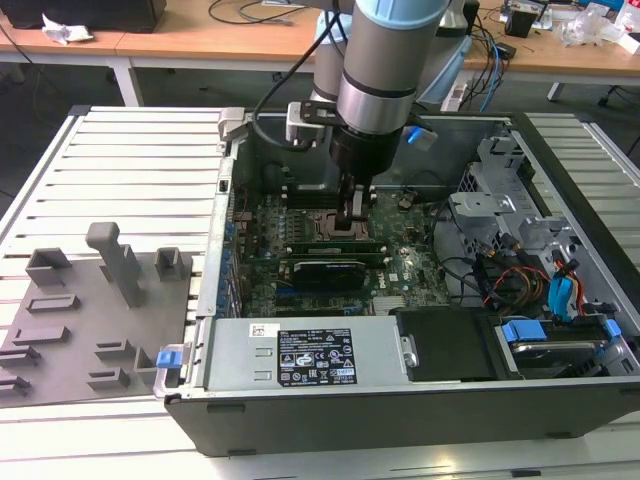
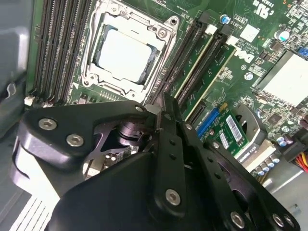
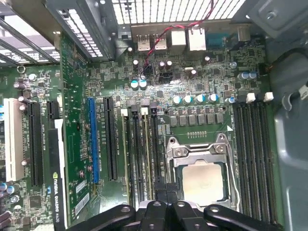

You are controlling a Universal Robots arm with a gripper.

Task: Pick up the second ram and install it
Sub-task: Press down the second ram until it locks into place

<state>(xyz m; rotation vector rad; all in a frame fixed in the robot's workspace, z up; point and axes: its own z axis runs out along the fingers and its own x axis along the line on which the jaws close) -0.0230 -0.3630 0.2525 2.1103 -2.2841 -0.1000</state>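
Observation:
My gripper (image 1: 352,222) reaches down into the open computer case, over the memory slots beside the CPU socket (image 2: 124,54). Its black fingers (image 2: 162,115) are pressed together with nothing visible between them, and their tips sit low at one end of the slot bank. Two thin green sticks stand seated there with an empty slot between them. The second ram (image 2: 192,72) appears to be the stick nearer the fingertips, and it also shows in the first wrist view (image 3: 146,154). Whether the tips touch it is hidden by the fingers.
The green motherboard (image 1: 400,270) fills the case floor, with a graphics card (image 1: 325,272) just beyond the slots. Drive cages and cables (image 1: 520,270) crowd the exterior view's right. A grey tray (image 1: 90,310) with blocks lies outside the case on the exterior view's left.

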